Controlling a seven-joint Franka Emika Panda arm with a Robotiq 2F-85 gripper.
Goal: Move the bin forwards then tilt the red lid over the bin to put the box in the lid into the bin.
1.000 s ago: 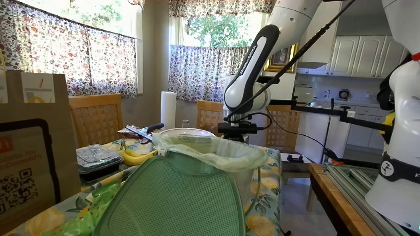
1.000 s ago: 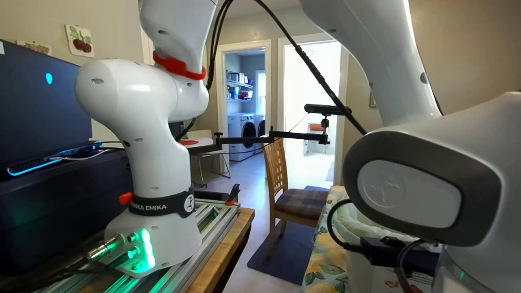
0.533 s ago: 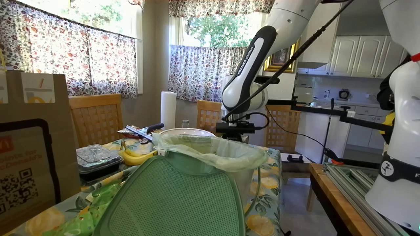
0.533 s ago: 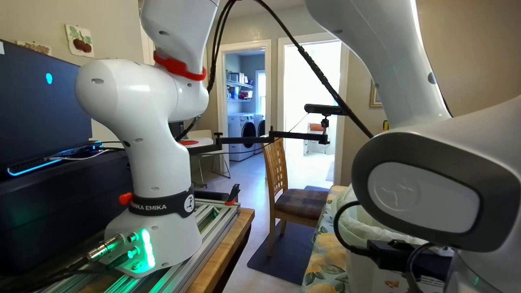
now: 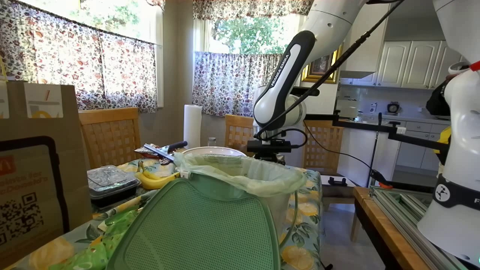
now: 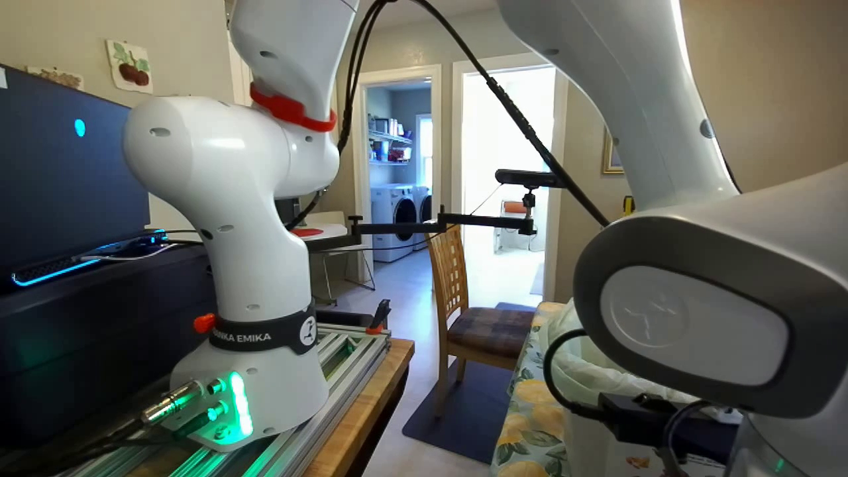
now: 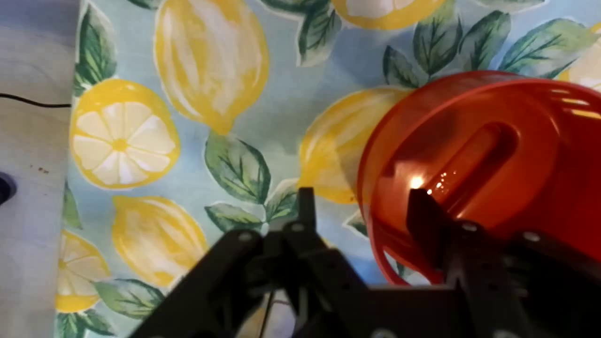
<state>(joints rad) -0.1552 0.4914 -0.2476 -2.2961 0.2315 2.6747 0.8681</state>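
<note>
The pale green bin with its whitish liner [image 5: 247,174] stands on the table, partly behind a green mesh panel. In an exterior view the liner [image 6: 576,358] shows beside the arm. Seen from the wrist, the red lid [image 7: 526,173] is above the patterned cloth, cut off at the right edge. My gripper [image 7: 362,193] is open across the lid's near rim. One finger [image 7: 307,209] is outside over the cloth, the other finger [image 7: 425,220] over the lid's inside; contact cannot be told. In an exterior view the gripper [image 5: 268,155] is partly behind the bin. The box is out of view.
The green mesh panel [image 5: 210,228] leans before the bin. On the table are bananas [image 5: 155,180], a clear-lidded container [image 5: 112,183], a white bowl [image 5: 215,151], a paper towel roll [image 5: 192,125] and a brown paper bag [image 5: 41,157]. Chairs [image 6: 450,291] stand around.
The arm has shifted slightly left in an exterior view, then nearly stopped. Its jaws have spread apart. A dark shape behind the robot's base has moved. The bin has not moved.
</note>
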